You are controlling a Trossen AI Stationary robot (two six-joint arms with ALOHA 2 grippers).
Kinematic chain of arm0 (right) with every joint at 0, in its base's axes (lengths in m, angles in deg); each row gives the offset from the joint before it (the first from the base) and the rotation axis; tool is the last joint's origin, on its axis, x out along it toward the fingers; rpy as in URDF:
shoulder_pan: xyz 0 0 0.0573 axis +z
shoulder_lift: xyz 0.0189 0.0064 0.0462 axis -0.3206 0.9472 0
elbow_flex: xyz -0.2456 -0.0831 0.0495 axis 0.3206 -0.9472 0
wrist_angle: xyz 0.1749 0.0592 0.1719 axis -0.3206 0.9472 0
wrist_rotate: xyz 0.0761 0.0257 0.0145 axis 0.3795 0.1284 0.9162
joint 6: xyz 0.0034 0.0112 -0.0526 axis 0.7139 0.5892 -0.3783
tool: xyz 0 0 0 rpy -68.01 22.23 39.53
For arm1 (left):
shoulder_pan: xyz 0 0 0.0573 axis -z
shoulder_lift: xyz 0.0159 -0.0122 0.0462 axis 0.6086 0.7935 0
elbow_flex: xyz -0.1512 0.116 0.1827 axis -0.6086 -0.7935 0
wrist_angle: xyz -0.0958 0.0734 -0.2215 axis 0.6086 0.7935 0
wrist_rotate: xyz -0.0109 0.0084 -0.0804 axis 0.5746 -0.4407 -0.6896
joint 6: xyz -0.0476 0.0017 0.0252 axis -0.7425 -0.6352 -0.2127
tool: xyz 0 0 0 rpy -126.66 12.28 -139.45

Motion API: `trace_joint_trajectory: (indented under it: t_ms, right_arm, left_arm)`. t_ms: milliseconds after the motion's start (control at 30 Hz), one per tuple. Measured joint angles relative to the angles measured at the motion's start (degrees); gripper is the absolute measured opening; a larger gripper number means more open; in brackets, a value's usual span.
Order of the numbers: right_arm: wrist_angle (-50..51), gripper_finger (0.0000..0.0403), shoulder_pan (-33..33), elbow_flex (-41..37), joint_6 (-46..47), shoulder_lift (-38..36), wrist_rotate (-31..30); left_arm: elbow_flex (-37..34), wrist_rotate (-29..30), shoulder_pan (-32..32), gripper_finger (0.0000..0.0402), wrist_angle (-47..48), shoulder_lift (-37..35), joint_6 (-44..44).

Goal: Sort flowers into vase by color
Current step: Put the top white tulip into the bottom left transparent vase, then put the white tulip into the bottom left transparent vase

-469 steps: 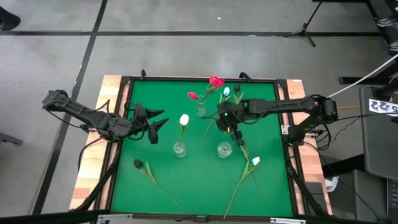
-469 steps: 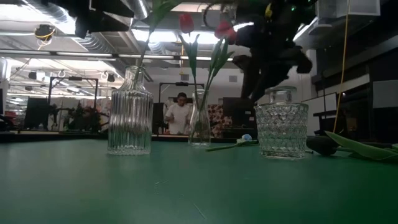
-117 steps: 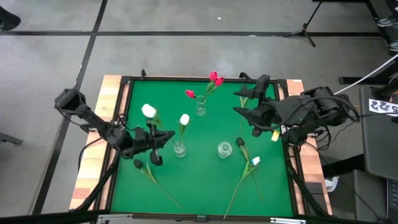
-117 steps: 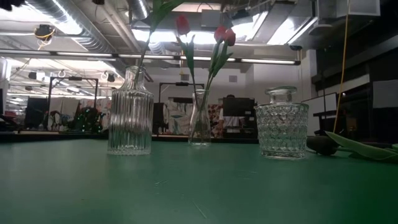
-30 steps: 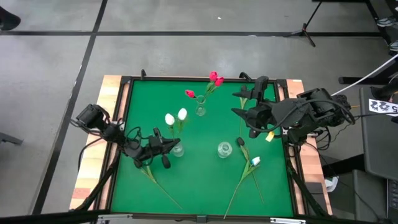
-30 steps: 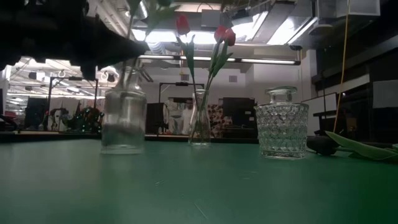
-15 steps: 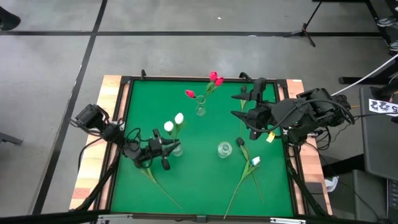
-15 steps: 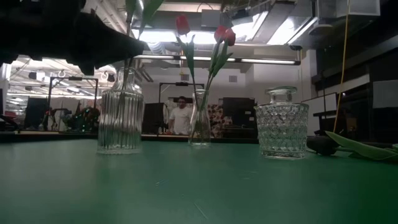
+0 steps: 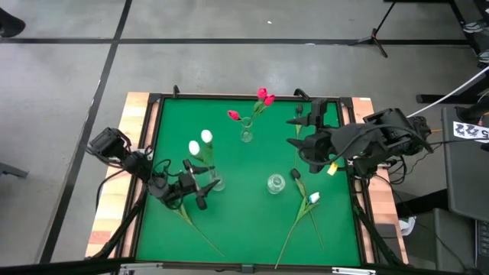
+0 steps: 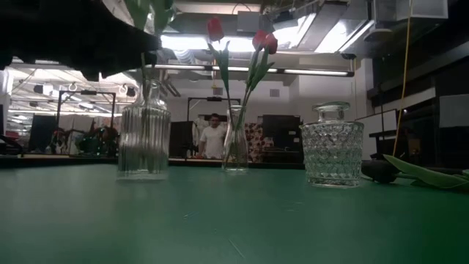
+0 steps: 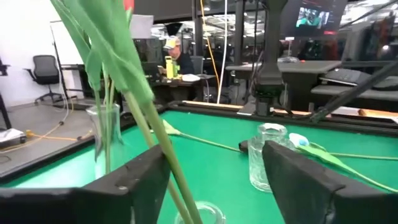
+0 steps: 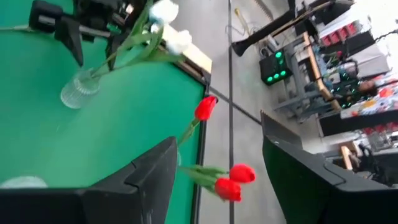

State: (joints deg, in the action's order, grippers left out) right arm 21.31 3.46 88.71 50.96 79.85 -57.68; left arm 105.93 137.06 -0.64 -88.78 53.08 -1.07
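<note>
Change, high view: left gripper [image 9: 200, 187] had been clamped a few seconds ago; its fingers now stand apart either side of the ribbed vase [image 9: 215, 182], which has slid a little toward the tabletop's left edge.
Task thing, high view: two white tulips [image 9: 200, 143] stand in that vase, heads leaning toward the far-left corner.
Meaning: the second white stem looks delivered; judged from here, white has one left, lying near the right edge as a loose white tulip [image 9: 313, 198].
Others, high view: red tulips [image 9: 264, 97] are in the slim vase [image 9: 246, 137] by the far edge; the cut-glass vase [image 9: 276, 184] mid-tabletop [image 9: 244, 229] is empty; a black tulip [image 9: 296, 176] lies beside it.
Right arm, high view: right gripper [image 9: 296, 131] waits above the far-right part, fingers spread, holding nothing.
Low view: ribbed vase sits upright under the dark left arm; a person [image 10: 213, 136] is in the room behind.
Left wrist view: green stems pass between the parted fingers [image 11: 137, 180] without being pinched.
Right wrist view: nothing lies between its fingers [image 12: 143, 174].
Room: open green lies along the near edge; the left gripper should lift clear before swinging, since the leaning stems could snag and tip the vase.
</note>
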Motion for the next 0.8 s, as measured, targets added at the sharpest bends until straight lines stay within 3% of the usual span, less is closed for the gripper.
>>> trace_joint_trajectory:
  t_ms: [233, 500, 567, 667, 733, 800]
  right_arm:
    - [0.82, 0.0237, -0.02, 0.00, 1.15, 0.00, -0.04]
    - [1.05, 0.0237, -0.02, 0.00, 1.44, 0.00, -0.81]
    - [2.62, 0.0237, -0.02, 0.03, 4.43, 0.00, -2.45]
    - [13.36, 0.0237, -0.02, -0.07, 15.23, -0.02, -2.60]
    - [16.18, 0.0237, -0.02, -2.60, 22.63, -0.09, -0.25]
    - [13.88, 0.0237, 1.24, -7.52, 23.74, -1.58, 4.66]
  left_arm:
    - [0.02, 0.91, -0.12, 0.0266, 1.04, -3.85, 0.42]
    - [0.04, 1.11, 2.38, 0.0263, 8.62, -10.55, -0.01]
    - [0.04, 1.34, 3.18, 0.0262, 12.70, -12.76, -2.33]
    - [0.04, 3.61, 4.52, 0.0262, 19.77, -16.08, -6.35]
    - [0.04, 5.04, 5.17, 0.0262, 23.48, -18.46, -8.12]
    - [0.04, 5.78, 5.65, 0.0263, 26.79, -21.00, -8.97]
